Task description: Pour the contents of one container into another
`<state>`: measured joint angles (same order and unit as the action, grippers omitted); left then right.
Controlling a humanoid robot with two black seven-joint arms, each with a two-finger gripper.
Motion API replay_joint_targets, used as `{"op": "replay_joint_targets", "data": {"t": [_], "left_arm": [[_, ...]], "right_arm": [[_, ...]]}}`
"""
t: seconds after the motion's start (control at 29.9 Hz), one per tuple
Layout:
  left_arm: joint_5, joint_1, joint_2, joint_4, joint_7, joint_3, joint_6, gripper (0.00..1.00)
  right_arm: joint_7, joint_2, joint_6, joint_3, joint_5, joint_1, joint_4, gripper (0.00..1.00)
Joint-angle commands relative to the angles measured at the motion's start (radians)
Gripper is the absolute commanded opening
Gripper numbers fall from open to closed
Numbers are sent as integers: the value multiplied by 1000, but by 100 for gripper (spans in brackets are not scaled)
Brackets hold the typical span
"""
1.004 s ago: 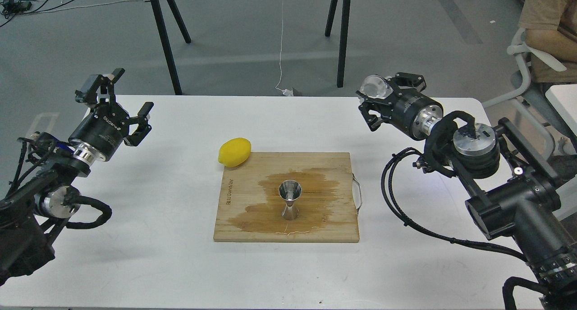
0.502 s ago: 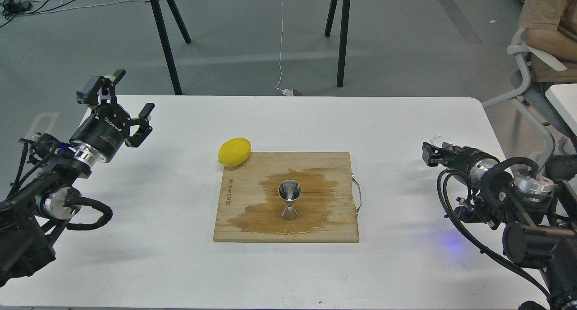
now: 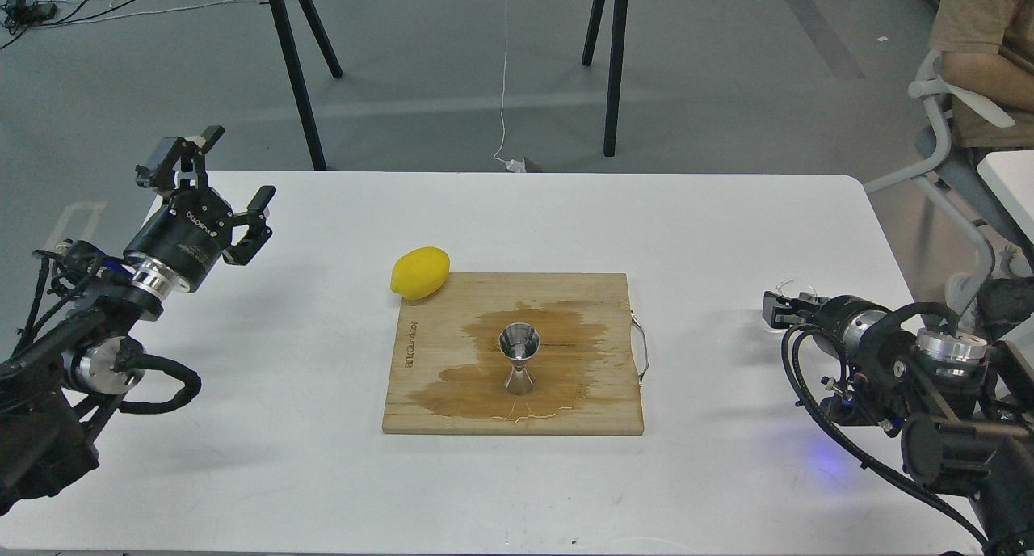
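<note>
The steel hourglass jigger (image 3: 519, 359) stands upright in the middle of the wooden cutting board (image 3: 598, 414), inside a wet brown stain. My right gripper (image 3: 777, 306) sits low over the table's right side, well to the right of the board. Only a faint clear rim of the glass cup (image 3: 790, 284) shows at its tip; the fingers look closed around it. My left gripper (image 3: 239, 162) hovers open and empty above the table's far left corner.
A yellow lemon (image 3: 420, 272) rests against the board's far left corner. A metal handle (image 3: 643, 348) sticks out of the board's right edge. A seated person (image 3: 981, 47) and chair are beyond the table's right end.
My right arm has dropped from high above the table's back right to just over the tabletop, carrying the glass cup down. The left arm has barely moved.
</note>
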<state>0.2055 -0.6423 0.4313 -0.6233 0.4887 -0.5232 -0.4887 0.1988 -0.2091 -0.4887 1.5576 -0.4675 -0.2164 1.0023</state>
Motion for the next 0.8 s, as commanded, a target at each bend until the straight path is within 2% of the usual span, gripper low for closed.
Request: {"op": "replay_joint_targets", "data": {"t": [0.0,0.33,0.77], "left_arm": [[0,1,1,0,0,0,0,100],[0,1,0,0,0,2,0,100],[0,1,0,-1,0,0,0,100]], "right_arm": [[-9,-1,0,-1,1,2,-7,45],[-16,-3,0,-22,6,0,-21,47],[-18,-4,0,-57,18,0,-22,55]]}}
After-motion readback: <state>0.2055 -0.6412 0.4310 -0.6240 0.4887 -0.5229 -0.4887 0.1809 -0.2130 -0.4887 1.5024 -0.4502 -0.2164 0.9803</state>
